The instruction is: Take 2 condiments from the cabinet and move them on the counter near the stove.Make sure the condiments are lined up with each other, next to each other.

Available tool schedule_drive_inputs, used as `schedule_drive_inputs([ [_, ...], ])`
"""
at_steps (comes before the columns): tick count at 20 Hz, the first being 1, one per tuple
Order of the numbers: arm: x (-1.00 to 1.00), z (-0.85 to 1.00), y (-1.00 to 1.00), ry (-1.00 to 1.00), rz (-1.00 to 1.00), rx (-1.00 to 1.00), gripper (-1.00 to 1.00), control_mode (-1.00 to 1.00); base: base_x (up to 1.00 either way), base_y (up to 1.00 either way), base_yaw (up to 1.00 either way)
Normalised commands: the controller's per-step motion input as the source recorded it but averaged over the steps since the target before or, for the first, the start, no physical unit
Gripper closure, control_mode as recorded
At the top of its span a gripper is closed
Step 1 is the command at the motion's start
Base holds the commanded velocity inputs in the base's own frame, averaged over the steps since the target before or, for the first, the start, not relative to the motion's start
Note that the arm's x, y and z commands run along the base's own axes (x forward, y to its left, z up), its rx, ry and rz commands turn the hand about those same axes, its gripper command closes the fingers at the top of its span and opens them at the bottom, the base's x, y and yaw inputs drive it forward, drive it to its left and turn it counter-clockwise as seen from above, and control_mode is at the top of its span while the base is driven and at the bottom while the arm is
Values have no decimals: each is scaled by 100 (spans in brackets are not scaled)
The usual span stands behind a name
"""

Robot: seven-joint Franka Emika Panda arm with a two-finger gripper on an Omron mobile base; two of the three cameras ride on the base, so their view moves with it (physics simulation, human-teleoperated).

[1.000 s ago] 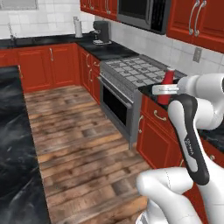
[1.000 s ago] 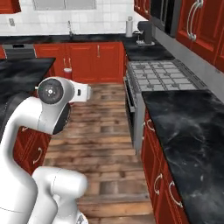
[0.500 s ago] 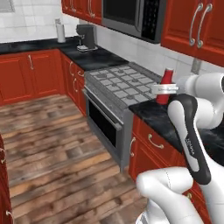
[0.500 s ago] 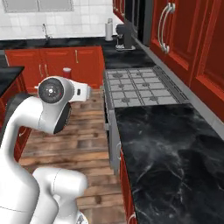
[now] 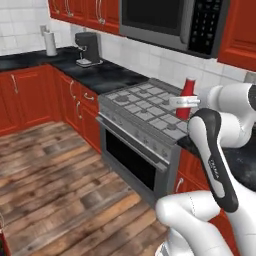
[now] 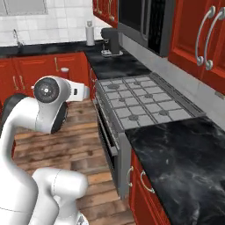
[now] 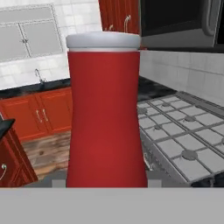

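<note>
Bottle riding upright in the gripper, jaws closed on its middle, hanging over the floor short of the stove and counter. Not yet set down; looking like first condiment only, second apparently remaining to be fetched.

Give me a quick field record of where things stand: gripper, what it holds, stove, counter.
gripper: gripper shut on the red bottle, held up beside the stove
held item: red bottle, upright, pale cap on top
stove: stove grey grates, nothing on the burners
counter: counter right of the stove, black marble-look slab, no condiments on it yet
other: coffee machine on the far counter, microwave above the stove
</note>
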Motion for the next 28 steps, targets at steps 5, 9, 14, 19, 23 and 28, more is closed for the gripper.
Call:
schedule_drive_inputs([
  [5, 0, 0, 0, 0, 0, 0, 100, 100, 85, 73, -64],
  [9, 0, 0, 0, 0, 0, 0, 100, 100, 64, 59, -74],
  [14, 0, 0, 0, 0, 0, 0, 100, 100, 24, 36, -87],
  [19, 0, 0, 0, 0, 0, 0, 100, 100, 14, 77, -71],
  [23, 0, 0, 0, 0, 0, 0, 100, 100, 6, 100, -38],
  [28, 0, 0, 0, 0, 0, 0, 100, 100, 38, 88, -2],
])
